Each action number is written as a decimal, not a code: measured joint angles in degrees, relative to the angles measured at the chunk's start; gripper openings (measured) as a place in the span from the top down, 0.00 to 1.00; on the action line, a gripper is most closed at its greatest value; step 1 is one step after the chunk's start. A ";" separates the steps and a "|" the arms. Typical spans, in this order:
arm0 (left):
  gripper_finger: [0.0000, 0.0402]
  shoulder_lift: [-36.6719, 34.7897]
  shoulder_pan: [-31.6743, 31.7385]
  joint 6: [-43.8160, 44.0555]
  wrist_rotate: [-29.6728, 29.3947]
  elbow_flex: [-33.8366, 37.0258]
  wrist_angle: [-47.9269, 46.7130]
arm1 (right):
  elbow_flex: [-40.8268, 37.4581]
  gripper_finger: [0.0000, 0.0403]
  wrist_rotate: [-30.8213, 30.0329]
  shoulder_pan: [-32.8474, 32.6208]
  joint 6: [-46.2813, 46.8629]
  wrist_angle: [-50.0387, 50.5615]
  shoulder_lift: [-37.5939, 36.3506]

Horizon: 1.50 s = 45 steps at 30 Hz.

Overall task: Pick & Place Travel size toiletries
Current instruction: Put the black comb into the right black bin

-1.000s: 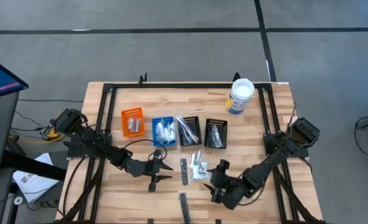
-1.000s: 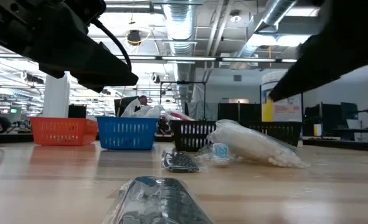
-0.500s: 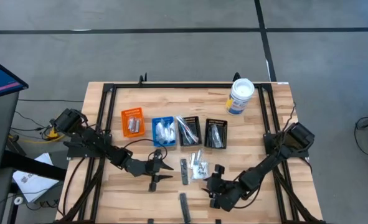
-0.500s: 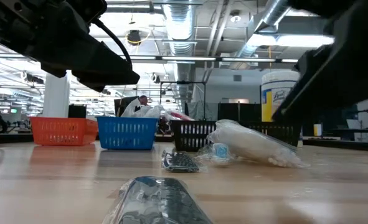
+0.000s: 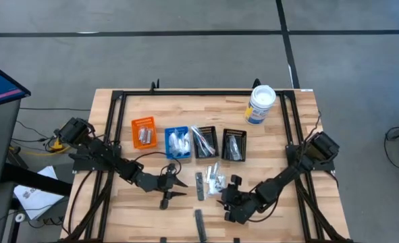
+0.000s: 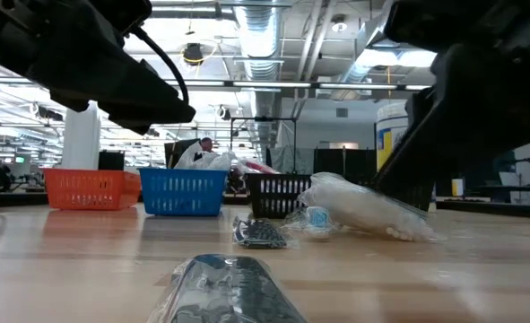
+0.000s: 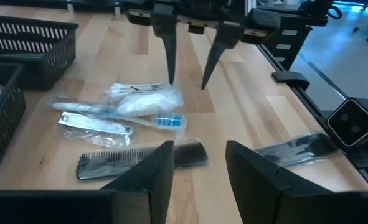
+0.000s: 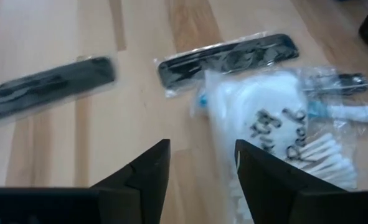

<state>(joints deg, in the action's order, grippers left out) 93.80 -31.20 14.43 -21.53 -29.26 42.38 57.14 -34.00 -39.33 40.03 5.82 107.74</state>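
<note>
Right claw (image 5: 227,196) hangs over the near part of the table (image 5: 280,145), its fingers parted with bare wood between them and nothing held; a clear packet of cotton swabs (image 8: 277,134) lies just ahead of its tips. Left claw (image 5: 175,184) waits to the left of the loose pile, fingers partly apart and empty, pointing toward it.

Largest on the table is a white tub (image 5: 260,104) near the far right corner, well apart from everything else. Four small bins stand in a row across the middle: orange (image 5: 144,132), blue (image 5: 177,142) and two black (image 5: 204,140), each already holding items. Just nearer than the bins lies the loose pile: the swab packet, a toothbrush (image 7: 118,114) and a silvery sachet (image 7: 95,125), touching or overlapping. One black comb (image 7: 141,160) lies beside the pile, another (image 5: 200,223) close to the table's near edge. Bare wood stretches between pile and both side rails.
</note>
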 joint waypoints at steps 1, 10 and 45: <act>0.65 0.00 0.00 -0.01 0.01 0.00 0.01 | 0.00 0.56 0.12 -0.03 0.00 0.17 0.00; 0.65 0.00 0.00 0.71 -0.01 0.00 -0.01 | 0.00 0.48 2.69 -0.03 -0.09 0.49 0.00; 0.65 0.00 -1.93 8.88 12.15 0.07 -0.41 | 5.03 0.95 36.99 11.54 -17.10 -22.28 7.80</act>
<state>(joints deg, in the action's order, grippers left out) 93.80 -33.13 23.31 -9.38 -29.19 41.97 62.18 2.98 -27.79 22.93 -16.46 115.54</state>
